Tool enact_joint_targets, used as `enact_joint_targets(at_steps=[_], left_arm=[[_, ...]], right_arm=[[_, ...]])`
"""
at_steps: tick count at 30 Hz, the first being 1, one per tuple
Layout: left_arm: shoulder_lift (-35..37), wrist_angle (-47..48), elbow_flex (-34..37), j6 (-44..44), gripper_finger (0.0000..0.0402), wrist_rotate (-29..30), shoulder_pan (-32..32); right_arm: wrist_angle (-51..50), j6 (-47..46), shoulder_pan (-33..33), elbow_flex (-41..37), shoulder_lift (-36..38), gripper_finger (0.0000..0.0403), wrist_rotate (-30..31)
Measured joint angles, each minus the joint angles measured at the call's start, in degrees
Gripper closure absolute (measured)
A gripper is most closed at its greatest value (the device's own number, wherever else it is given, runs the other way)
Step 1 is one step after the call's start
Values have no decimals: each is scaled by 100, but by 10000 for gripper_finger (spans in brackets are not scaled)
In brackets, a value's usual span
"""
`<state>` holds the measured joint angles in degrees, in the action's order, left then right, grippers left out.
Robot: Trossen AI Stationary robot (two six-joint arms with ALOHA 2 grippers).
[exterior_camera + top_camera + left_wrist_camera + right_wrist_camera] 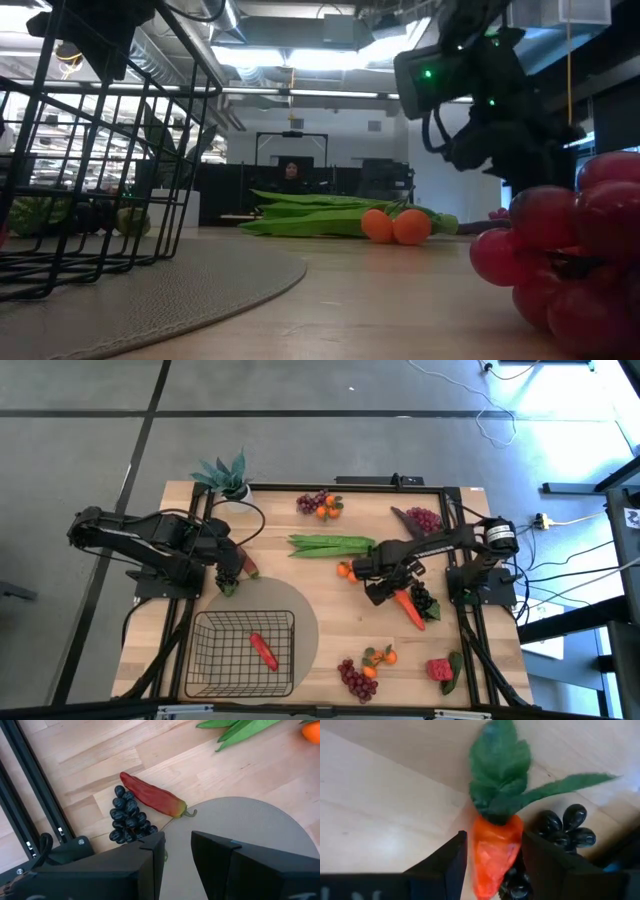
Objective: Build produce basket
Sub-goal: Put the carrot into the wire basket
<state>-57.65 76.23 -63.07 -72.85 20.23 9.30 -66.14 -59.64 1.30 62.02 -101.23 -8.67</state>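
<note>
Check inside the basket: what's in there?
The basket holds one red pepper; the grey mat shows through the mesh. Nothing else is visible; the mat's underside is hidden.

Dark wire-mesh basket (245,652) upright on the grey mat at the near left, holding one red pepper (263,650). Scattered elsewhere: green bean pods (330,545), an orange carrot (492,851) beside dark grapes (565,830), tangerines (393,226).
</note>
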Motion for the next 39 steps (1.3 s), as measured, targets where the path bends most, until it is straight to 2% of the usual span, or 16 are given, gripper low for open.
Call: enact_joint_targets(at_steps=[18, 23, 30, 39], left_arm=[[0, 0, 0, 1, 317, 0, 0], [0, 2, 0, 1, 317, 0, -2], [0, 2, 0, 10, 317, 0, -2], [0, 2, 0, 198, 317, 0, -2]], right_arm=[[778, 14, 0, -719, 0, 234, -40], [915, 15, 0, -719, 0, 279, -48], [1143, 35, 2, -719, 3, 390, -22], [1300, 160, -1, -498, -3, 401, 162]])
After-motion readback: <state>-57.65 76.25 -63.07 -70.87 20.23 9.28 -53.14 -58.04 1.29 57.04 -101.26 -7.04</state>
